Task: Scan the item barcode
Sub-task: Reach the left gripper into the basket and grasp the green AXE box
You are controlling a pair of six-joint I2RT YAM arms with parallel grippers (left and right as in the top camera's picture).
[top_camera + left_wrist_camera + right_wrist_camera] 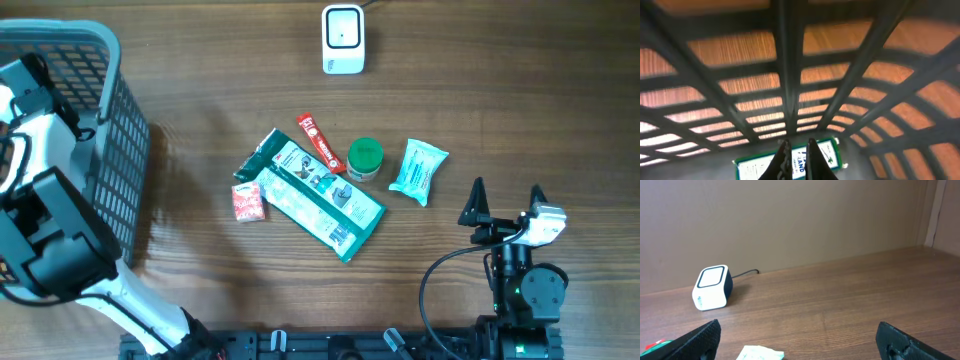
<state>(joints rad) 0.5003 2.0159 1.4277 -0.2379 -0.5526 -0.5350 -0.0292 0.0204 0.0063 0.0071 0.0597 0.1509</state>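
The right gripper (507, 192) is held wide open and empty over the near right part of the table (560, 100). The left gripper (796, 159) is closed, with nothing seen between its fingers, and is pointed at the mesh wall of the basket (125, 170) at the left edge. A green-and-white package (320, 200) lies inside the basket. Another lies mid-table, well apart from both grippers. A small red packet (247, 202) is set against its left end. A red stick (320, 143) and a green-lidded jar (364, 157) lie just beyond it, and a teal pouch (418, 171) lies nearest the right gripper. Bare wood is left beyond these, up to the white scanner (342, 38) at the far edge.
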